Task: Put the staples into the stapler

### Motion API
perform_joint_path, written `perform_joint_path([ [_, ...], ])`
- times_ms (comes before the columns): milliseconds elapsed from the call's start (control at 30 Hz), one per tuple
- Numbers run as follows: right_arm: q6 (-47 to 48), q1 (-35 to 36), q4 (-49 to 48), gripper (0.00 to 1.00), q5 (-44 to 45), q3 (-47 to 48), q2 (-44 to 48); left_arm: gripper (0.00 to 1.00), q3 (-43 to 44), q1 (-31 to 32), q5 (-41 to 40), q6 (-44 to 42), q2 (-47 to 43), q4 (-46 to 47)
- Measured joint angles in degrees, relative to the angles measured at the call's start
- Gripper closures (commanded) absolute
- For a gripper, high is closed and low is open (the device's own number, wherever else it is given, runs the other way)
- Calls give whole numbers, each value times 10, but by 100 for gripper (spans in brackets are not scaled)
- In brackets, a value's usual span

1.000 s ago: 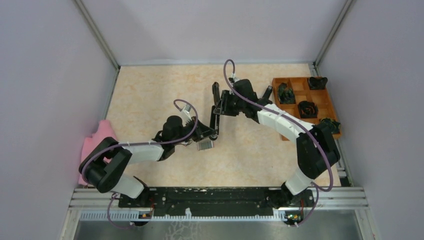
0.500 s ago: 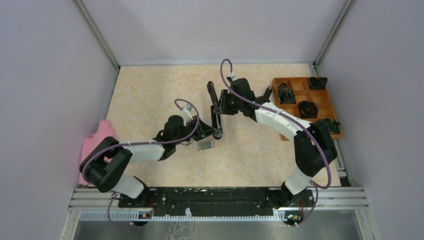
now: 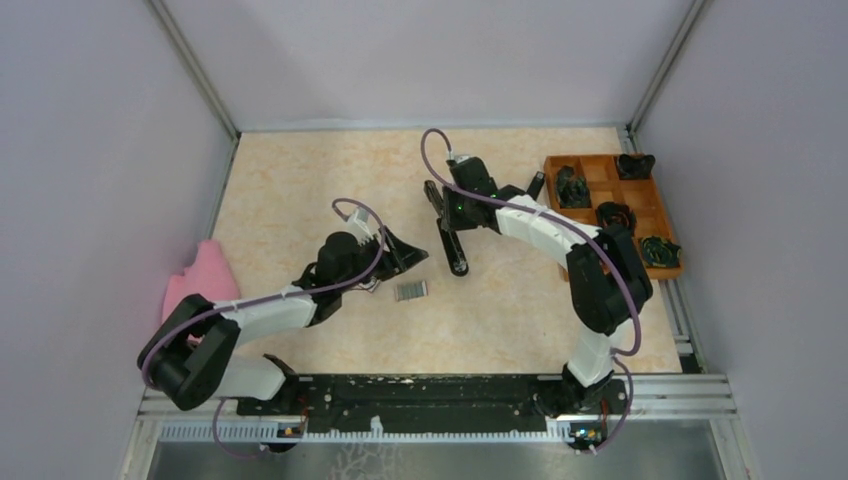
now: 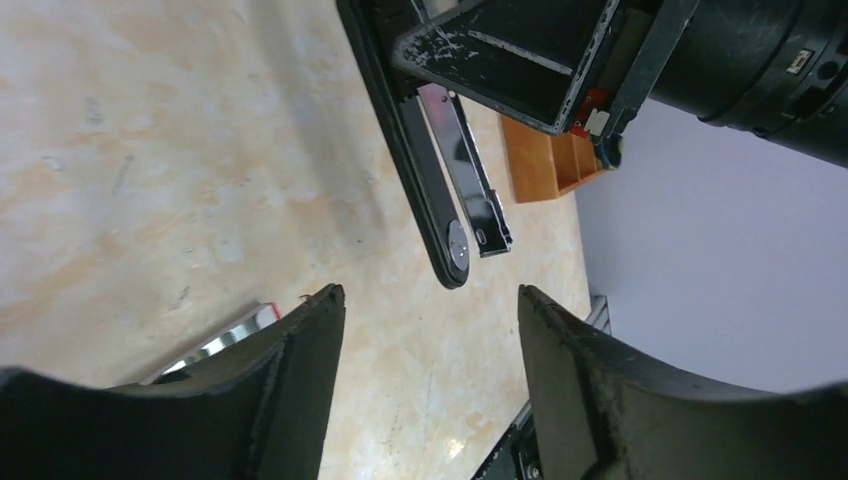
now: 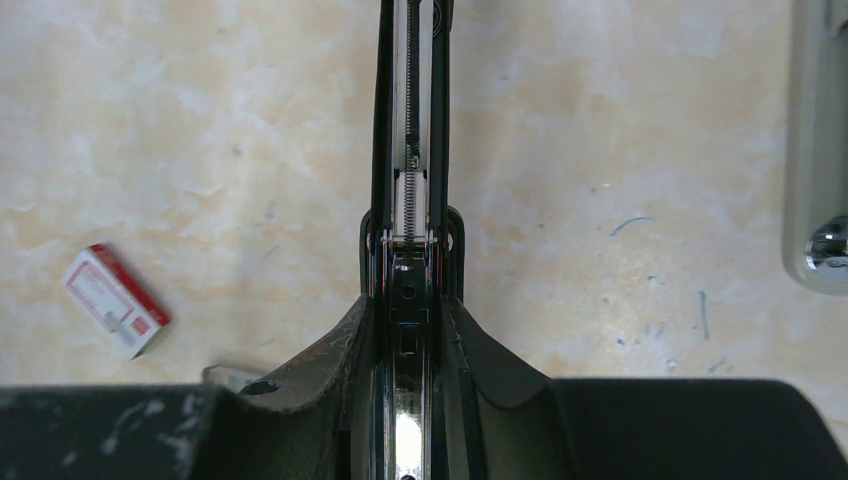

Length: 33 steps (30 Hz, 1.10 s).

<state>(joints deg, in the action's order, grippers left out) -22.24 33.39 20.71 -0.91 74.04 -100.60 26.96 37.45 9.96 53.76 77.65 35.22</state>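
Grips the opened stapler [image 3: 455,252] in the right end effector [image 5: 410,300] near the tabletop's [image 3: 300,180] middle, with the left end effector [image 4: 428,300] released, empty, just beside the staples [image 3: 411,290].

The silvery ridged staples [image 3: 410,290] lie flat near the long black stapler [image 3: 453,250], whose magazine stands open.

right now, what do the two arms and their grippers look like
The left arm and right arm both have white link shells between bulky black joints. A thin purple cable loops along each. The left gripper and right gripper are matte black, each with two broad curved fingers, and the black casings show pale scuffs.
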Motion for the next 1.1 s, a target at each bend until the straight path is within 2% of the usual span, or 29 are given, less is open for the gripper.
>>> perform_joint_path([
  [267, 24, 4, -2, 100, 77, 0, -49, 11, -13, -32, -56, -30, -96, -112],
  [467, 26, 28, -12, 100, 127, 10, -94, 7, -15, -64, -85, -58, -169, -196],
  [533, 23, 36, -15, 94, 144, 10, -100, 6, -15, -71, -90, -64, -188, -217],
  [767, 7, 43, -31, 58, 172, 10, -105, 5, -22, -81, -106, -80, -228, -262],
  [867, 5, 43, -39, 47, 173, 12, -105, 4, -25, -84, -106, -84, -231, -273],
  [1100, 33, 39, -34, 28, 149, 27, -97, 3, -26, -98, -104, -92, -235, -291],
])
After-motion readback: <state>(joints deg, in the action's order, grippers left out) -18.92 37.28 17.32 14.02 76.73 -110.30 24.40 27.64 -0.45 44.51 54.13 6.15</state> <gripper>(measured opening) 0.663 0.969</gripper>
